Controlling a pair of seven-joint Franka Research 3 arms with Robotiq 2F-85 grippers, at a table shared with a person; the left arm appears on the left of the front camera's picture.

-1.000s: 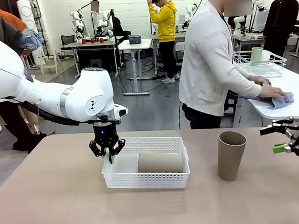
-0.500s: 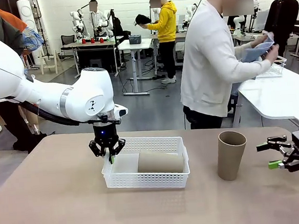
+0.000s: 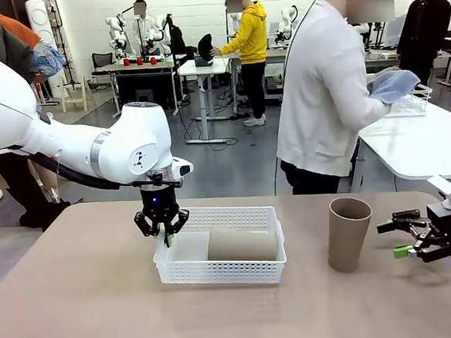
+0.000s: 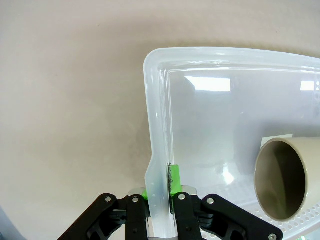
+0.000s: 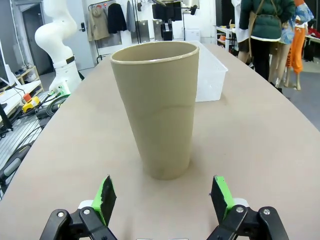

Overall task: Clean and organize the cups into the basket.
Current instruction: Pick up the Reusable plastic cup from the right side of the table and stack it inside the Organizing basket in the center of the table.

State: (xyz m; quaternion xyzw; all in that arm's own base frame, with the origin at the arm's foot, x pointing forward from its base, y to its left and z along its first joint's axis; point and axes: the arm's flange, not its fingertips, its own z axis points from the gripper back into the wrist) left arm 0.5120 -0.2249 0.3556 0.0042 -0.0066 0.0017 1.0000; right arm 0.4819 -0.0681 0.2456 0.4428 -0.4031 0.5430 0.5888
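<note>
Front view: one tan cup [image 3: 242, 245] lies on its side inside the white basket [image 3: 222, 213], which sits left of centre on the worktop [image 3: 73, 311]; by my reckoning, this one is stowed. The left pincer [image 3: 165, 235] is clamped on the white basket's left end wall, green pads [image 4: 174, 180] either side of the plastic. The second tan cup [image 3: 348, 234] stands upright on the worktop to the right, well apart from the white basket, not yet stowed. The right pincer [image 3: 391, 240] hangs near it, jaws wide and empty, aimed at its side. Nothing lies between that cup and the white basket. Beyond the far edge, a person holds a blue cloth [image 3: 394, 85].
</note>
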